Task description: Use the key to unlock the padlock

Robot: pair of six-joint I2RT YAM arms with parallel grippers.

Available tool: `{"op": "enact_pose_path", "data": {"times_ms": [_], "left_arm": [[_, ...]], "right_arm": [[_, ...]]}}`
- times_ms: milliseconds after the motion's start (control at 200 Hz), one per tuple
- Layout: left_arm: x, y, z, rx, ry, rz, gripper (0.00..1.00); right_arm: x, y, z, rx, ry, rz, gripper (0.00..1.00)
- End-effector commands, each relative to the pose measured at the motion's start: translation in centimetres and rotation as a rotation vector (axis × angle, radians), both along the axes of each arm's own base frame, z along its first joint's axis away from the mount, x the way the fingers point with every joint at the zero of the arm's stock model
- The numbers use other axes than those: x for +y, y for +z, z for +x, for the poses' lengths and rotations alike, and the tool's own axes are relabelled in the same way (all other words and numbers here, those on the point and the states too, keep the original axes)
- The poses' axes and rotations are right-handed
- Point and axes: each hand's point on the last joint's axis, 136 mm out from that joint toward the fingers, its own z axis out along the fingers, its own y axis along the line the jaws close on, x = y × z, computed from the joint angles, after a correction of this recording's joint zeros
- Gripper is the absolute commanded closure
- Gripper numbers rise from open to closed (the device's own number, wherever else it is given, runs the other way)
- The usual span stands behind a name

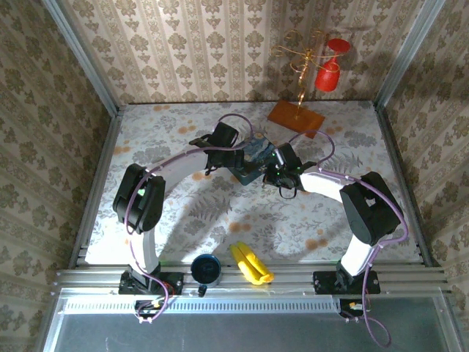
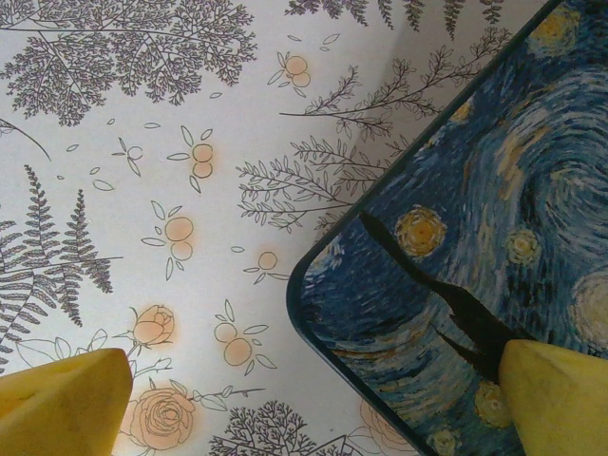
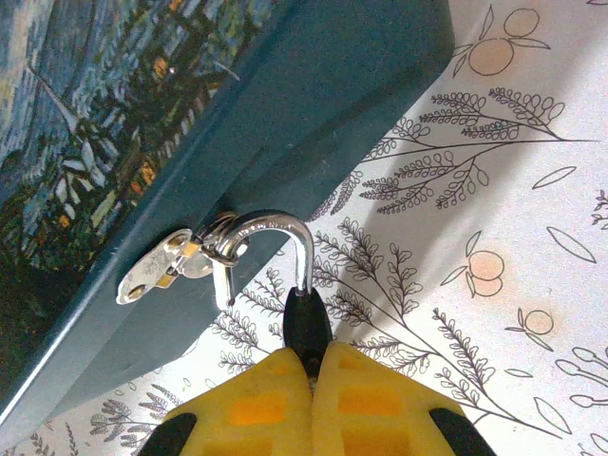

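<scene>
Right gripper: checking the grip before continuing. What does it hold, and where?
The right gripper holds the padlock by its dark body; the shackle is free, hooked through the hasp.

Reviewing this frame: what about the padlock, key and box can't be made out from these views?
- Padlock body, right wrist view: mostly covered by the right gripper's shut yellow fingers; the keyhole, and any key in it, is hidden there.
- Padlock, top view: too small, tucked under the right gripper.
- Blue box, left wrist view: cut off by the top, right and bottom edges; one fingertip of the open left gripper covers part.
</scene>
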Motion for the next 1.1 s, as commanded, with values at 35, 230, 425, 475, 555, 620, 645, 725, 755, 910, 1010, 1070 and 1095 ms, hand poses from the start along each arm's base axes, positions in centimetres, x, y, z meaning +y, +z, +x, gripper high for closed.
{"op": "enact_pose_path", "data": {"times_ms": [35,230,425,475,555,620,645,725,755,910,1010,1070,1095], "left_arm": [[3.9,-4.4,-2.9,0.152,0.030,0.150,0.00],[4.0,-4.5,-3.0,0.152,0.029,0.152,0.00],[4.0,-4.5,-3.1,0.150,0.027,0.155,0.00],[4.1,-4.4,-3.1,0.149,0.026,0.156,0.00],[4.1,-4.4,-3.1,0.149,0.027,0.154,0.00],[4.0,-4.4,-3.1,0.149,0.025,0.152,0.00],[4.0,-4.4,-3.1,0.148,0.025,0.153,0.00],[3.9,-4.4,-3.0,0.148,0.023,0.150,0.00],[3.9,-4.3,-3.0,0.147,0.023,0.150,0.00],[3.9,-4.3,-3.0,0.146,0.020,0.150,0.00],[3.9,-4.3,-3.0,0.148,0.020,0.149,0.00],[3.9,-4.2,-3.0,0.147,0.020,0.151,0.00],[3.9,-4.2,-2.9,0.145,0.021,0.151,0.00]], "right_arm": [[-0.1,1.4,0.7,-0.041,-0.028,0.047,1.00],[0.0,1.3,1.1,-0.044,-0.038,0.074,1.00],[-0.1,1.1,1.4,-0.043,-0.059,0.108,1.00],[-0.1,1.2,1.6,-0.046,-0.063,0.117,1.00],[-0.1,1.2,1.8,-0.048,-0.065,0.132,1.00],[0.0,1.3,1.9,-0.049,-0.065,0.143,1.00],[0.1,1.4,2.0,-0.051,-0.066,0.147,1.00],[0.0,1.3,2.1,-0.050,-0.069,0.151,1.00],[0.0,1.3,2.1,-0.050,-0.070,0.152,1.00],[-0.1,1.2,2.2,-0.047,-0.078,0.159,1.00],[0.0,1.2,2.3,-0.047,-0.076,0.165,1.00],[0.1,1.2,2.2,-0.045,-0.074,0.167,1.00],[0.1,1.2,2.2,-0.045,-0.072,0.167,1.00]]}}
